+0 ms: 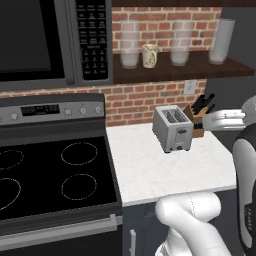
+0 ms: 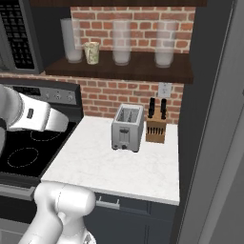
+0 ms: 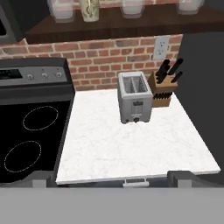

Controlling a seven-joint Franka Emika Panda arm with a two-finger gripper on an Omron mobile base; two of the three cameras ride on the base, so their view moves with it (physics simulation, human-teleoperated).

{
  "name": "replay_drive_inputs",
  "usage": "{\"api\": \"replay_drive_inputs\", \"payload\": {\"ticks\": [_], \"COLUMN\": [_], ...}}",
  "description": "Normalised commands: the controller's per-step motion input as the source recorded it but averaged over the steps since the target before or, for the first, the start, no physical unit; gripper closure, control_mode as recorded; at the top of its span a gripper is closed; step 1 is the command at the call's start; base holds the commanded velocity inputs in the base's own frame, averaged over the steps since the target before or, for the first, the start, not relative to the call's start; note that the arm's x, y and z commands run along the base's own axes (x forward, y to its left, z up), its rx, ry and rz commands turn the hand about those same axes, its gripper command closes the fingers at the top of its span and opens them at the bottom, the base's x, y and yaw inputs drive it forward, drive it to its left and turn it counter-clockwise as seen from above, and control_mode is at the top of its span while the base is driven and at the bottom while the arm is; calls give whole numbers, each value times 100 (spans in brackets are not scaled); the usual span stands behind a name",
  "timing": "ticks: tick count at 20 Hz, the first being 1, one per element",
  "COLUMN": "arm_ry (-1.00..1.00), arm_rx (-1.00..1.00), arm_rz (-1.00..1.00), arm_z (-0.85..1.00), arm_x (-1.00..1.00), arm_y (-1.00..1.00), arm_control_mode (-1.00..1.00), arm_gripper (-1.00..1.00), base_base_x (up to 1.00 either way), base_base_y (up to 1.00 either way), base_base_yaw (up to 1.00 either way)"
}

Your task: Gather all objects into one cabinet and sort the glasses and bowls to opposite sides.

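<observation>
Cream patterned mug (image 1: 150, 55) upright on brown wooden shelf (image 1: 200, 67) w/ red brick backing, standing between 1st and 2nd of 4 tall clear glass jars (image 1: 129, 45); handle turned toward the 2nd jar in left base view. Same mug (image 2: 92, 52) seen in right base view, just beside leftmost jar. Partly cut off at top edge in hand view (image 3: 89, 9).

Gripper (image 3: 111, 180): 2 dark fingertips (image 3: 38, 180) set far apart at bottom of hand view, nothing between them, poised above front edge of white marble counter (image 1: 150, 170).

On counter: silver 2-slot toaster (image 1: 172, 129) near back wall, wooden knife block (image 1: 197, 120) just beside it. Black cooktop (image 1: 50, 175) adjoining counter. Microwave (image 1: 50, 40) above the stove.
</observation>
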Motion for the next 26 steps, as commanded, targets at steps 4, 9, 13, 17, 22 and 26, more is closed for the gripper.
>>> {"api": "replay_drive_inputs", "payload": {"ticks": [4,9,13,17,22,26], "arm_ry": [-44,-34,-14,-3,0,0], "arm_rx": [0,0,0,0,0,0], "arm_rz": [0,0,0,0,0,0], "arm_z": [89,71,33,3,0,0], "arm_x": [-3,22,64,69,40,23], "arm_y": [4,7,3,4,0,3], "arm_control_mode": [-100,-100,-100,-100,-100,-100], "arm_gripper": [-100,-100,-100,-100,-100,-100], "base_base_x": [0,0,0,0,0,0], "base_base_y": [0,0,0,0,0,0], "base_base_yaw": [0,0,0,0,0,0]}}
